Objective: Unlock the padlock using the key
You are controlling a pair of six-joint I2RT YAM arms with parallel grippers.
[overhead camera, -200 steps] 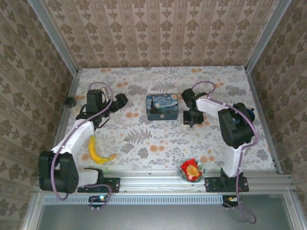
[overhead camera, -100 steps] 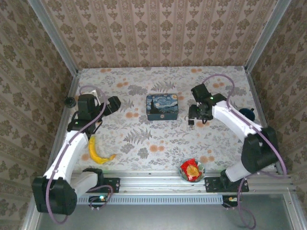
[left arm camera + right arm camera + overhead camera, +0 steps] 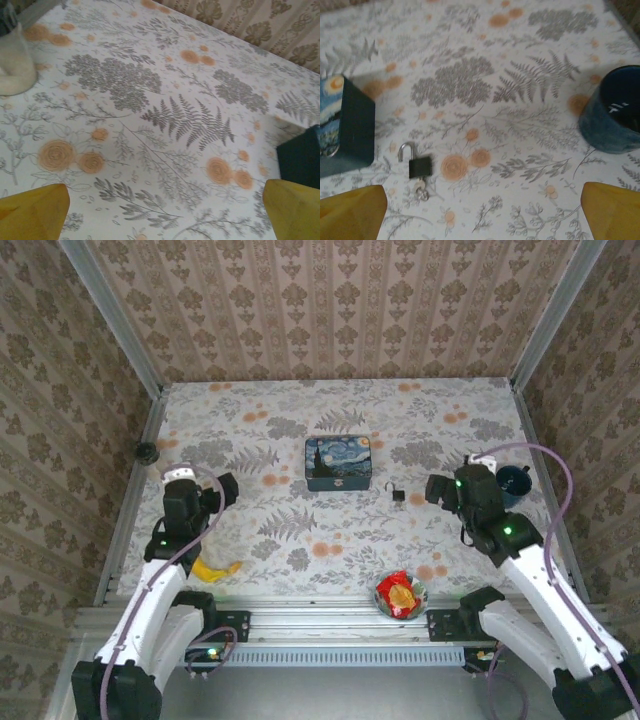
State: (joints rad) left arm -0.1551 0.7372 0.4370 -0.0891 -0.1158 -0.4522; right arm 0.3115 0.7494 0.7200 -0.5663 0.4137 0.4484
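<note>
You have the padlock [image 3: 419,166] lying in the lower left of the right wrist view, key [image 3: 421,192] at its lower end, just right of the blue tin [image 3: 345,130], while the right gripper [image 3: 480,215] and left gripper [image 3: 165,215] both gape wide, holding nothing.

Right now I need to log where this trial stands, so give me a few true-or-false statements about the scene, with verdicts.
1. The padlock lies on the table, apart from the blue tin. True.
2. The right gripper is shut on the padlock. False: it is open, empty and clear of the padlock.
3. A key sits at the padlock's body. True.
4. The blue mug stands between tin and padlock. False: it stands on the padlock's far side, away from the tin.
5. The left gripper holds the key. False: it is open and empty.
</note>
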